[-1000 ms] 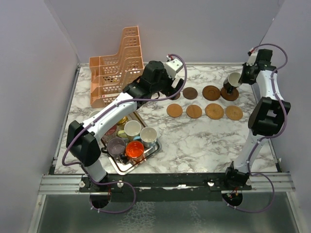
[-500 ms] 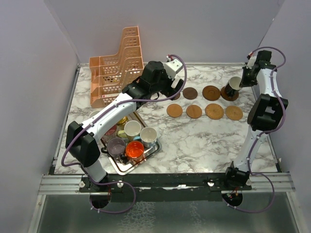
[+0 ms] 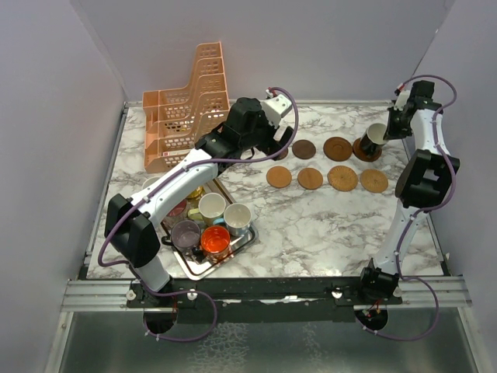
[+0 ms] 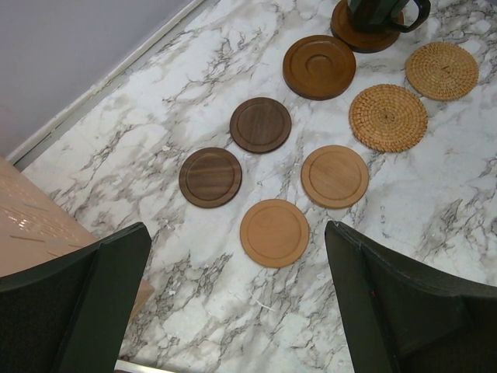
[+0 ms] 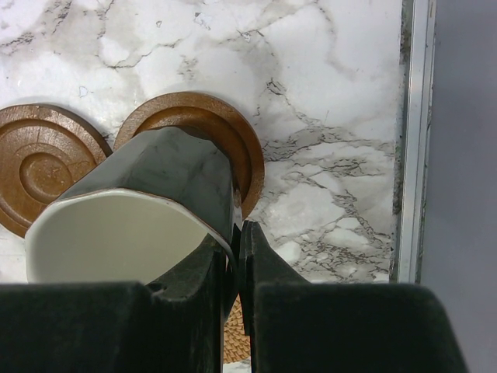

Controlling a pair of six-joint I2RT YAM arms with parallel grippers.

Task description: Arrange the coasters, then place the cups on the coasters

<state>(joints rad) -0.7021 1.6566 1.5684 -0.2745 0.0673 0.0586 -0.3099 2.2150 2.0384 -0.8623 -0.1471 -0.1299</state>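
Pinching a dark cup [image 5: 171,163] by its rim with the right gripper [image 5: 239,233], jaws almost together and the rim wall caught between them. Holding it tilted, white mouth toward the wrist camera, base over the brown coaster [image 5: 248,155] at the back-right end of the coasters [image 4: 335,176]. Cannot tell whether fully set down or just touching.

Against a second ago: carried the cup a little right and lower, closer onto that coaster, with the right wrist swung slightly left and toward the front of the table [image 3: 311,225].

Hovering the left gripper [image 4: 237,233] wide open above the left end of the coasters, touching none. No change there from a second ago.

Eight coasters in two rows of four, the two brown ones at the back right touching, in the same spots as before.

Well left of the coasters and nearer the arms, the rest of the cups [image 3: 212,207] bunched in a tray [image 3: 247,237]: orange, grey-purple and two white in view, others hidden under the left arm. Nothing shifted among them. Left of the coasters at the back, an orange rack [image 3: 186,116].
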